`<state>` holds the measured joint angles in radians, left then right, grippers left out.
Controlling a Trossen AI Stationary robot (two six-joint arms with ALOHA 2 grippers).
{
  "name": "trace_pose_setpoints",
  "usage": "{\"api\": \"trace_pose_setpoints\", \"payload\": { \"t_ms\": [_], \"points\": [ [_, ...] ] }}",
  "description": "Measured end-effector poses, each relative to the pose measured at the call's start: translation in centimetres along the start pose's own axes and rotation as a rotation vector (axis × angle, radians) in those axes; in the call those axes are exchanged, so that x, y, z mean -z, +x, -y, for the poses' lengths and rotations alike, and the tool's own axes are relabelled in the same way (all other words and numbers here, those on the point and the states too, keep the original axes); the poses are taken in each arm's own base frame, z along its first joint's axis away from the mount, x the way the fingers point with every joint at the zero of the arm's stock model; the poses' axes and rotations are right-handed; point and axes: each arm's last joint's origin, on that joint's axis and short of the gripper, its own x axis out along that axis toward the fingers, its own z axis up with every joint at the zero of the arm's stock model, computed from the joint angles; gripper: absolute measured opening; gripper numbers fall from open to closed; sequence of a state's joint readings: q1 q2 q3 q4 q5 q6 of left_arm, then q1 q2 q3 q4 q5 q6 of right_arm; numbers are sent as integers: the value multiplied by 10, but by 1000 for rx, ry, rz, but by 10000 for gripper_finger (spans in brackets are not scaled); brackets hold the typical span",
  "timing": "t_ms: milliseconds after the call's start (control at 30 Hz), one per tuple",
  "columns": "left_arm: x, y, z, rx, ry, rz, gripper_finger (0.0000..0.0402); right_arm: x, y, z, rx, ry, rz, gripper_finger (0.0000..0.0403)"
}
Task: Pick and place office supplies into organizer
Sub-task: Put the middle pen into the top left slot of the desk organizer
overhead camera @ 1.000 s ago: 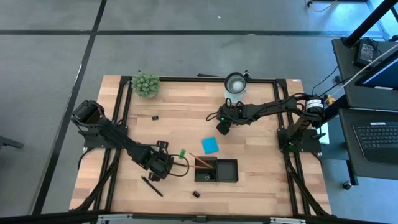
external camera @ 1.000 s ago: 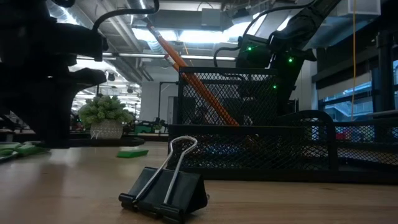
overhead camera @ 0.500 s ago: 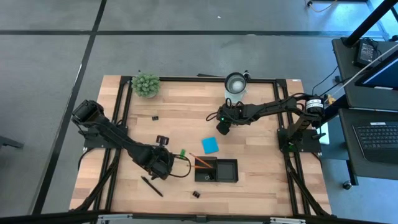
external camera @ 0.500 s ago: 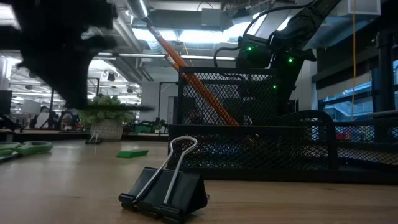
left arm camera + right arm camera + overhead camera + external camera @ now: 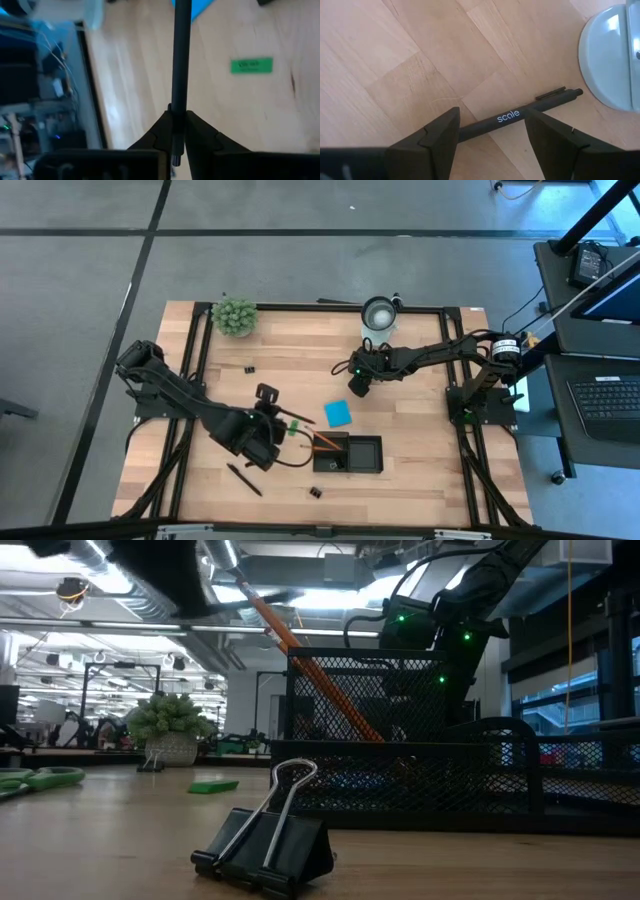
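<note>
Fingers (image 5: pixel 162 131) of the left gripper (image 5: pixel 176 134): nearly closed, pinching a slim black pen (image 5: pixel 181 55) that runs straight out between them, lifted off the pale wooden table (image 5: pixel 420 480). Left gripper in the high view (image 5: pixel 272 423): above the front-left part of the table, just beside the low black mesh organizer tray (image 5: pixel 365 455). Small green rectangular block (image 5: pixel 251 65): flat on the wood below the held pen; in the high view (image 5: pixel 293 426) just beside the left gripper. Blue square note pad (image 5: pixel 338 413): flat on the table, near the organizer's back edge. Thin orange-brown pencil (image 5: pixel 326 441): leaning in the organizer's left compartment, slanting up against the mesh in the low view (image 5: pixel 305 660). Fingers (image 5: pixel 436 137) of the right gripper (image 5: pixel 490 132): spread wide, over a second black pen printed "scale" (image 5: pixel 515 115) lying on the wood, not closed on it. Pale desk lamp (image 5: pixel 612 60): just beyond that pen's tip; in the high view (image 5: pixel 379 313) at the table's back edge. Right gripper in the high view (image 5: pixel 356 383): mid-table, between lamp and note pad. Third black pen (image 5: pixel 244 479): flat near the front-left edge. Black binder clip (image 5: pixel 268 840): at the front edge, close before the organizer. Green-handled scissors (image 5: pixel 40 778): flat at the far left of the low view. Fuzzy green plant ball (image 5: pixel 234 316): back-left corner.
</note>
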<state>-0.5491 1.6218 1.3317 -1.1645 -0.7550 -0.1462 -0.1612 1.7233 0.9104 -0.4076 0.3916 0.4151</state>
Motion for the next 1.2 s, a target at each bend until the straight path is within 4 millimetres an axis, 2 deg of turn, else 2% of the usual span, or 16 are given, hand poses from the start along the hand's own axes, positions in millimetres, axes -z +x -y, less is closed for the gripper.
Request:
{"api": "trace_pose_setpoints", "payload": {
  "t_ms": [367, 600, 800, 1033, 1200],
  "points": [
    [-27, -15, -24, -27, 111, 140, 28, -1, 0, 0, -3, 6, 6, 228],
    [-47, -14, -28, -129, 297, 147, 28, -1, 0, -1, -4, 33, 8, 228],
    [-57, -2, -18, -274, 486, 69, 28, -1, 0, -1, -6, 35, 9, 228],
    [-68, 14, 9, -489, 833, -90, 28, -1, 0, -1, -7, 61, 10, 228],
    [-77, 25, 28, -558, 939, -140, 28, -1, 0, -1, -7, 62, 11, 228]
  ]
}}
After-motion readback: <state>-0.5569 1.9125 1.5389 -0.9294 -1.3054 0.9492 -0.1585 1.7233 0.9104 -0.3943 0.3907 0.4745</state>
